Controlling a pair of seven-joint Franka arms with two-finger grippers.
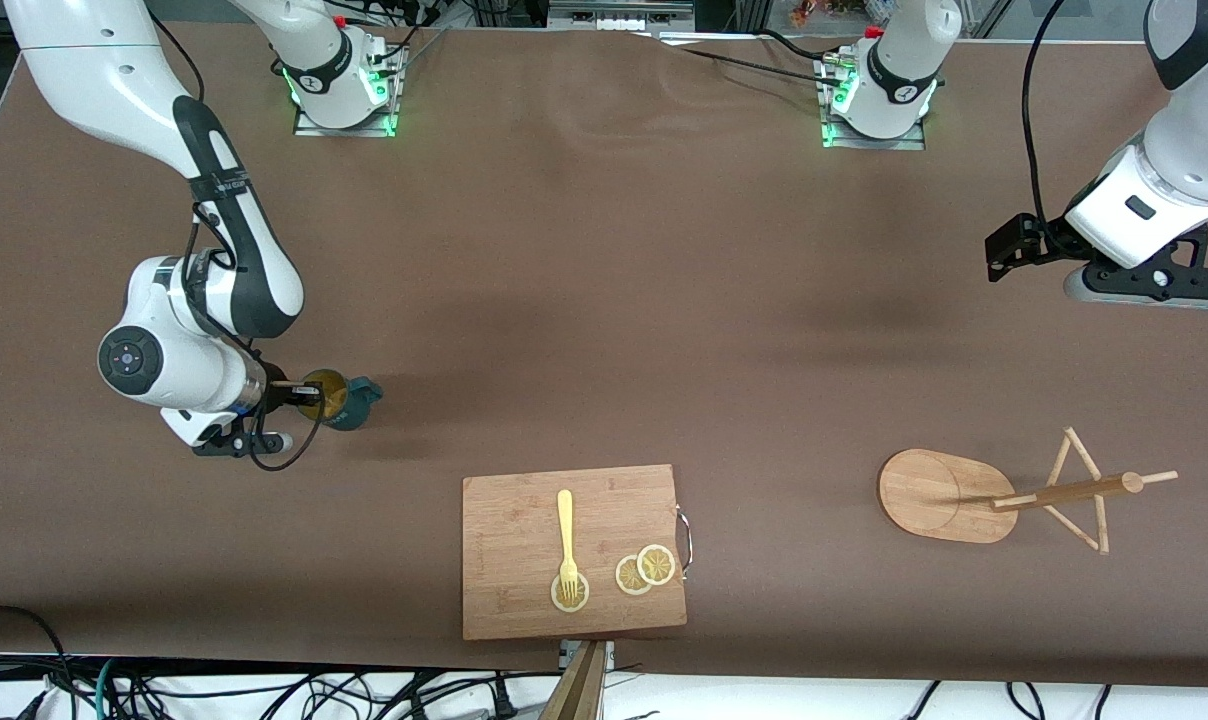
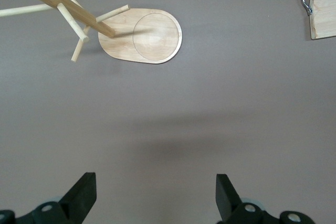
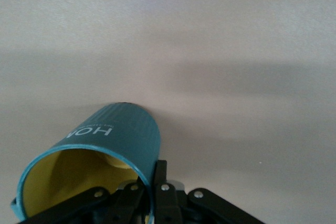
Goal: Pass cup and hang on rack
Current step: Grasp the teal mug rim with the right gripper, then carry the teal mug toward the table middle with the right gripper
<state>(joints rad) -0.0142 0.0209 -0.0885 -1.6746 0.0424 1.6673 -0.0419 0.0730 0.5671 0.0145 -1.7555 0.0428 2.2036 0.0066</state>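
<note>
The teal ribbed cup point(image 1: 342, 400) with its yellow inside sits low at the table toward the right arm's end. My right gripper point(image 1: 302, 396) is shut on its rim. In the right wrist view one finger is inside the cup point(image 3: 113, 137) and the other outside its wall, with the right gripper point(image 3: 152, 184) pinching the rim. The cup's small handle points away from the gripper. The wooden rack point(image 1: 939, 495) stands toward the left arm's end, post and pegs up; it also shows in the left wrist view as the rack point(image 2: 142, 35). My left gripper point(image 1: 1144, 283) point(image 2: 156, 198) waits open over bare table, holding nothing.
A rectangular cutting board point(image 1: 509, 540) lies near the front camera's edge, mid-table, with a yellow fork point(image 1: 565, 525) and lemon slices point(image 1: 644, 570) on it. Its handled corner, the cutting board point(image 2: 323, 17), shows in the left wrist view. Brown table stretches between cup and rack.
</note>
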